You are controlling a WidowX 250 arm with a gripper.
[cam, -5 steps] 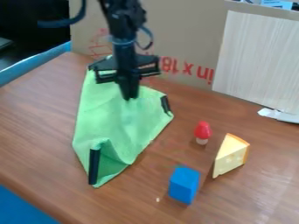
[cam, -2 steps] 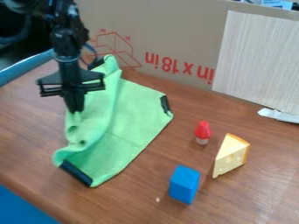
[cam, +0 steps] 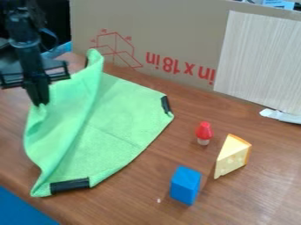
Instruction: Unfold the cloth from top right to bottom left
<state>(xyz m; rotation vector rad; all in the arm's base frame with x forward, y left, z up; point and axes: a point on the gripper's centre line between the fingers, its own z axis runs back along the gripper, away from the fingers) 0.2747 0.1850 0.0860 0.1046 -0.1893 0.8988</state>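
My green cloth (cam: pixel 120 125) lies on the worktop (cam: pixel 135 208), to the camera's left of the blue block (cam: pixel 185 186) and reaching farther back than it. I judge it light and limp, nothing to break; it should bend wherever I tug and sag between holds. Its dark end strips, one (cam: pixel 69 186) level with the block and one (cam: pixel 166 104) behind it, look stiffer and may swing or drag. The loose outer edge, on the side away from the block, seems the right place to hold, and my claw (cam: pixel 40 104) has it pinched there. I hang nearly upright, pointing down, my arm entering from the upper left, well apart from the block.
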